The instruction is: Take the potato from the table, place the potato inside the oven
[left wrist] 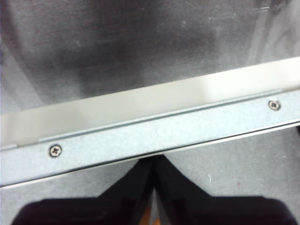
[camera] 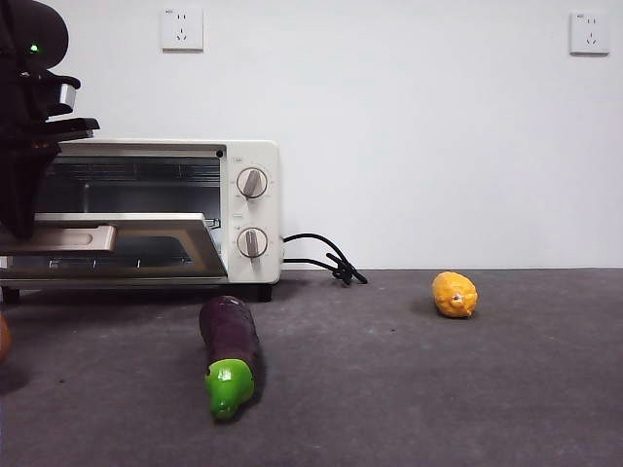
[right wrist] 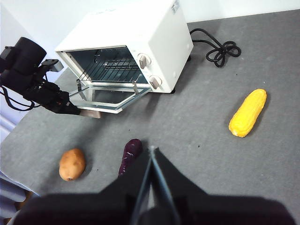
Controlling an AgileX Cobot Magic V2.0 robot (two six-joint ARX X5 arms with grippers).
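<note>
Potato [right wrist: 72, 164] on table [right wrist: 197, 140], oven [right wrist: 136, 42] door open; left end effector [left wrist: 153, 173] together at door; right end effector [right wrist: 152, 154] together.

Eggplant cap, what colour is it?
Bright green, on the purple eggplant; clearest in the front view.

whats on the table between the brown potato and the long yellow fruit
The purple eggplant lies between the tan-brown oval potato and the lumpy yellow fruit; otherwise bare dark grey table. The right wrist view shows it.
</note>
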